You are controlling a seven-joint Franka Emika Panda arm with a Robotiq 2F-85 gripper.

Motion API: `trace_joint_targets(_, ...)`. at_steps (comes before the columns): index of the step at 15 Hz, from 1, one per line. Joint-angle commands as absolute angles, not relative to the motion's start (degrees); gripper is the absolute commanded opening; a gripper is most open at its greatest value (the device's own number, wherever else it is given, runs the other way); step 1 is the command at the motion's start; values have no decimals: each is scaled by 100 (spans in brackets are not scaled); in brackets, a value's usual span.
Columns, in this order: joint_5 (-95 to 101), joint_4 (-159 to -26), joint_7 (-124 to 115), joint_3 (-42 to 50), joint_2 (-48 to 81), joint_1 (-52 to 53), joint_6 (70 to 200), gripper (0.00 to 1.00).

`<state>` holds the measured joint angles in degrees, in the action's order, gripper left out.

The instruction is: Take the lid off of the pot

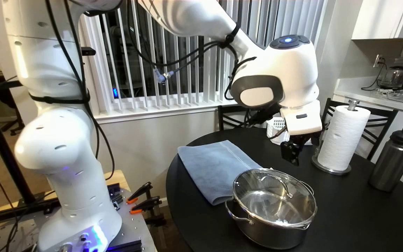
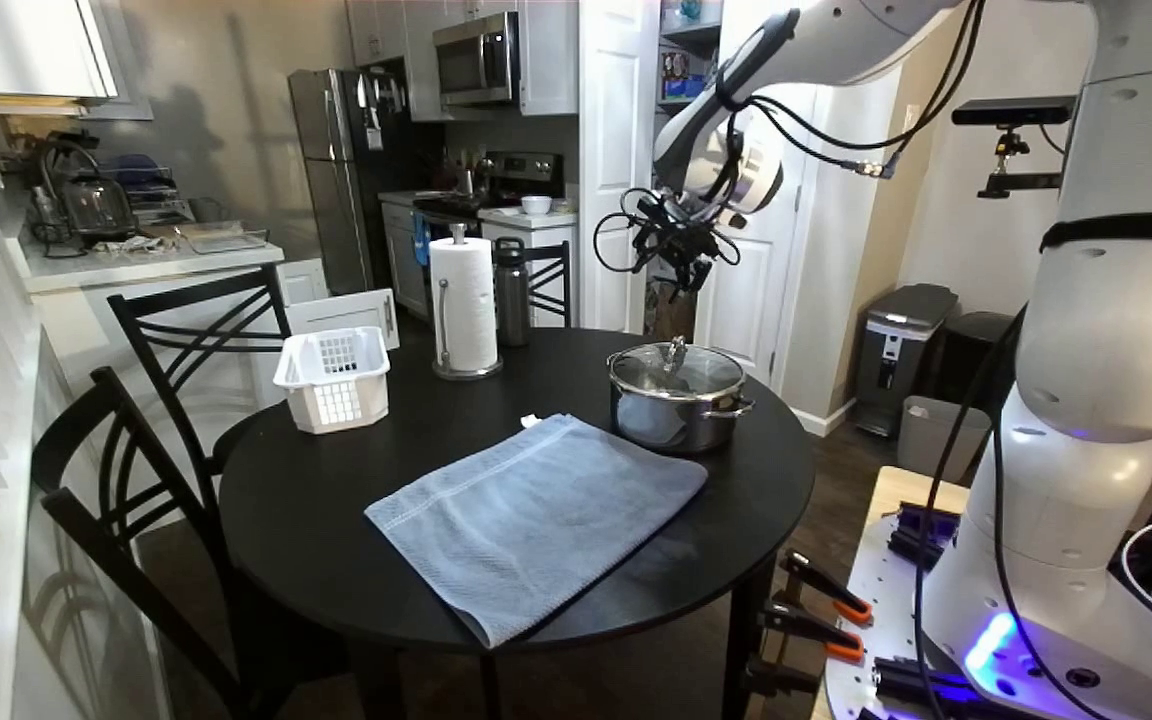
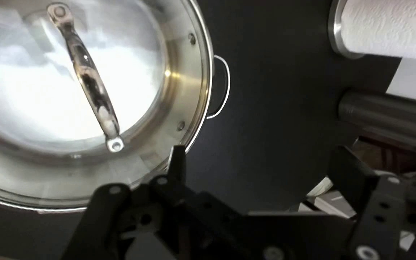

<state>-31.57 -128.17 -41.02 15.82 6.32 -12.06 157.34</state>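
Two black fingers [image 3: 178, 162], parted wide on the black jointed end effector [image 3: 260, 159], with nothing clasped between; raised above the round black table [image 1: 348, 210]. Round, clear, metal-rimmed glass lid [image 1: 275, 199], seated on the wide, shiny stainless-steel pot [image 1: 271, 234], not yet taken hold of.

Chief danger, by judgement: descending straight from here, probably onto the edge of the glass rather than the arched, polished metal handle [image 3: 89, 77], off to one side in the wrist view. Likely outcome: a jolted or tipped lid, perhaps a chip.

Next, a skewed pinch, owing to the slant of the handle against the fingers. Smooth and curved, so apt to slip, especially if caught near one end; then a swing or a drop. Reaching too deep, through misjudged height: hard contact with the glass.

Lifting at a tilt: possible snagging on the pot, dragging it towards the folded blue-grey cloth [image 2: 546, 520] just beside; touching or apart, cannot tell. Carrying sideways too low: a knock against the white, upright paper-towel roll [image 1: 343, 140] or the tall, black-capped grey metal bottle [image 1: 394, 164].
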Motion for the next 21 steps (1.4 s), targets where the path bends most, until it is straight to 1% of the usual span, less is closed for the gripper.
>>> trace_joint_targets(1,-1814,-13091,-5692,2133,957,-758,16172,100)
trace_joint_targets(4,-847,-13005,-6949,2360,914,-496,14967,100)
trace_joint_targets(5,-757,-12938,-7206,2164,881,-645,14642,100)
trace_joint_targets(6,-1005,-13047,-6673,2020,954,-843,15141,100)
trace_joint_targets(16,-967,-13031,-6756,1950,955,-902,15066,100)
trace_joint_targets(21,-582,-12889,-6169,1850,971,-932,14258,100)
